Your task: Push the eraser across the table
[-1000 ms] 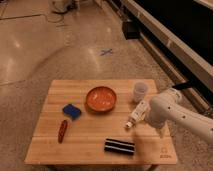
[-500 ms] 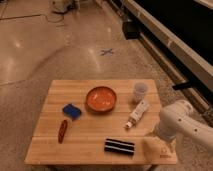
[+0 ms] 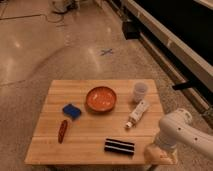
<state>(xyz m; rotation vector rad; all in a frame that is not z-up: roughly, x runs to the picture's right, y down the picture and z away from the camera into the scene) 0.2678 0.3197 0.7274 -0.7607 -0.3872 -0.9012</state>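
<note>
The eraser (image 3: 120, 146), a long black block with thin white stripes, lies near the front edge of the light wooden table (image 3: 85, 137), right of centre. My white arm comes in from the right. The gripper (image 3: 160, 153) hangs at the table's front right corner, a short way to the right of the eraser and apart from it.
An orange bowl (image 3: 101, 98) sits at the table's middle back. A blue block (image 3: 71, 110) and a red-brown object (image 3: 62, 130) lie on the left. A white bottle (image 3: 136, 114) and a white cup (image 3: 140, 90) are on the right. A dark wall runs along the right.
My arm has swung from beside the bottle down toward the table's front right corner. The eraser and the other objects have not moved.
</note>
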